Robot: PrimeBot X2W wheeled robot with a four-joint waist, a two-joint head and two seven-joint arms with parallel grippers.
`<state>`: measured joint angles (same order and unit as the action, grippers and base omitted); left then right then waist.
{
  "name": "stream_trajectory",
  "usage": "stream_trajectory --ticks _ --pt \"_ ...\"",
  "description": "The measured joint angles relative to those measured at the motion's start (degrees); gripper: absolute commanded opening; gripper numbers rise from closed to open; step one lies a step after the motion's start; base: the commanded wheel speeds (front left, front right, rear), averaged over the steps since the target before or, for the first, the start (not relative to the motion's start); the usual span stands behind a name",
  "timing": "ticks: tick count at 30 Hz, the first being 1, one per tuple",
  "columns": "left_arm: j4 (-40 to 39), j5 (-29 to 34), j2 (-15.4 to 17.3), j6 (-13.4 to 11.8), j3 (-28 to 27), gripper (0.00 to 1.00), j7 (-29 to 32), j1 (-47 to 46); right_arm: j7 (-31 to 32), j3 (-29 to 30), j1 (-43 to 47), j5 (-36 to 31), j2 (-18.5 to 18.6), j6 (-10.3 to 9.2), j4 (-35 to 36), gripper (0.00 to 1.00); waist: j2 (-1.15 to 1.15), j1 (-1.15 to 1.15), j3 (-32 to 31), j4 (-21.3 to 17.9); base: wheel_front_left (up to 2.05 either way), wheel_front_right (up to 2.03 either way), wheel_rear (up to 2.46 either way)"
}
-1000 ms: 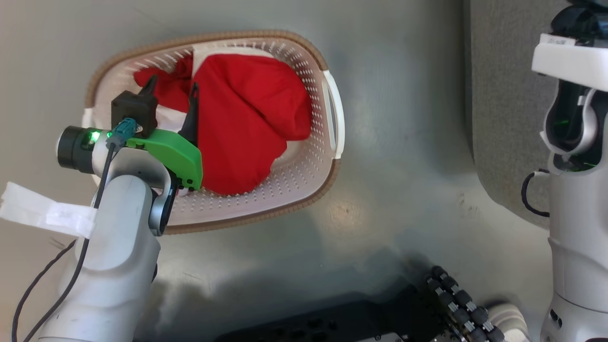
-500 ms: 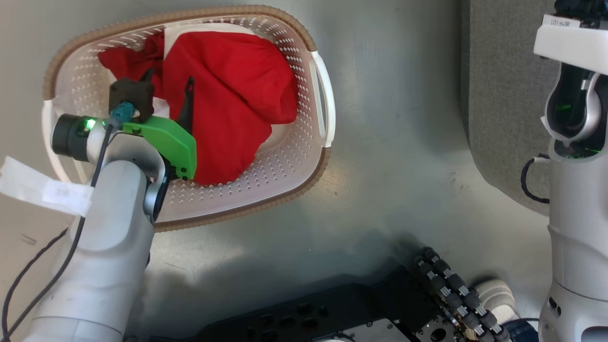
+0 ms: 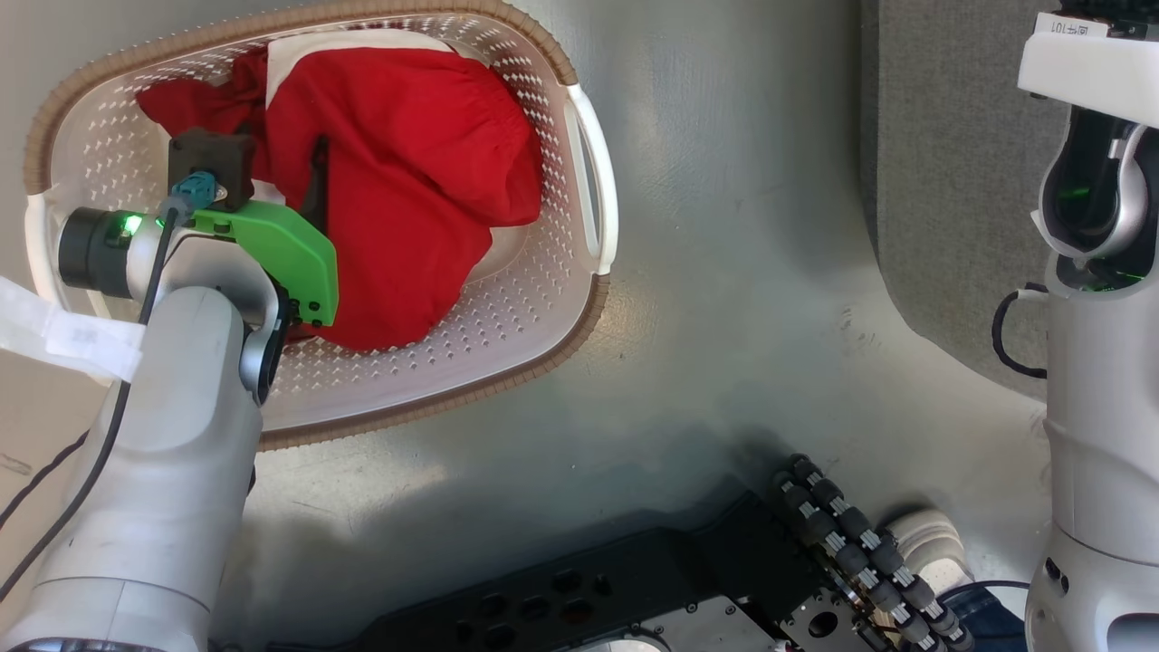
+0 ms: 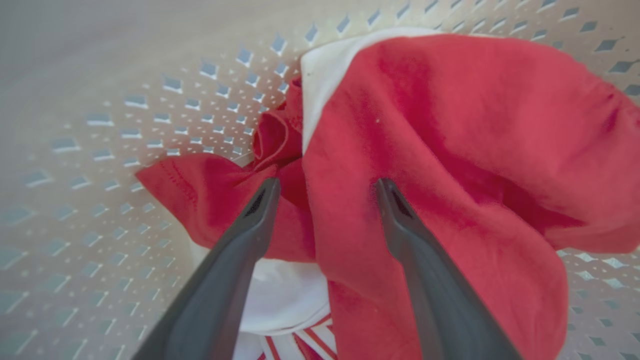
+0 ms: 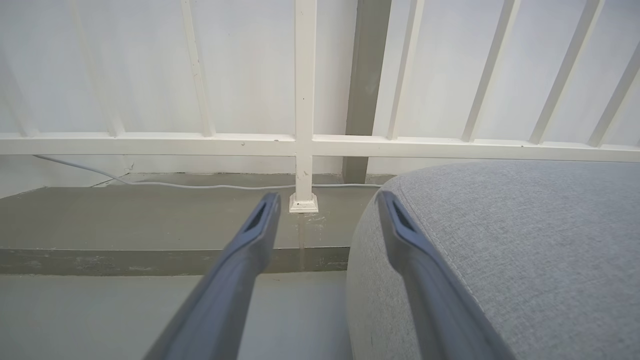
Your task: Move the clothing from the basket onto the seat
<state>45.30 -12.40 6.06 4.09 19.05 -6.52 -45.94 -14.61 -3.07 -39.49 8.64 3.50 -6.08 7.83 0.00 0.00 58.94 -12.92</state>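
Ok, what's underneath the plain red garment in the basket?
Beneath the red garment, white fabric with red stripes peeks out; the rest and the basket floor there are covered.

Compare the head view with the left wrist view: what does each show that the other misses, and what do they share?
Head view: the grey seat, the floor, the brown rim and white handle of the basket, and the right arm. Left wrist view: red-and-white striped trim beneath the red clothing. Shared: that clothing, the basket's perforated wall, and the open left tool at the clothing.
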Motion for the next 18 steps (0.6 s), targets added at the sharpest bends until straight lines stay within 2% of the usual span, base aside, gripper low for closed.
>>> stream_trajectory --ticks 5,6,7,8,9,10,18 --pt "1.2 -0.2 -0.4 0.5 0.4 1.00 0.0 -0.8 0.0 0.0 0.0 0.0 0.0 0.00 -0.4 1.00 0.00 0.00 0.2 -0.3 0.00 0.00 0.00" --pt "1.6 -0.2 -0.5 0.8 0.5 0.92 0.0 -1.1 0.0 0.0 0.0 -0.1 0.0 -0.01 -0.5 1.00 0.00 0.00 0.2 -0.3 0.00 0.00 0.00" --pt "2.0 -0.2 -0.6 1.0 0.7 0.75 0.0 -1.3 0.0 0.0 0.0 -0.1 -0.1 -0.01 -0.5 1.00 0.00 0.00 0.3 -0.3 0.00 0.00 0.00" --pt "2.3 -0.2 -0.7 1.0 0.9 0.48 0.0 -1.4 0.0 -0.1 0.0 -0.1 -0.1 -0.01 -0.6 1.00 0.00 0.00 0.3 -0.4 0.00 0.00 0.00" --pt "2.6 -0.2 -0.9 1.0 1.1 0.37 0.0 -1.5 0.0 -0.1 -0.1 -0.1 -0.1 -0.01 -0.7 1.00 0.00 0.00 0.3 -0.4 0.00 0.00 0.00" --pt "2.7 -0.2 -1.0 1.0 1.2 0.02 -0.1 -1.7 0.0 -0.1 -0.1 -0.1 -0.1 -0.01 -0.7 1.00 0.00 0.00 0.3 -0.5 0.00 0.00 0.00" --pt "4.1 -0.2 -1.7 1.7 2.7 0.00 -1.6 -2.4 0.0 0.5 -0.3 -0.9 -0.2 -0.07 -1.2 1.00 0.00 0.00 -0.6 -0.2 0.00 0.00 0.00"
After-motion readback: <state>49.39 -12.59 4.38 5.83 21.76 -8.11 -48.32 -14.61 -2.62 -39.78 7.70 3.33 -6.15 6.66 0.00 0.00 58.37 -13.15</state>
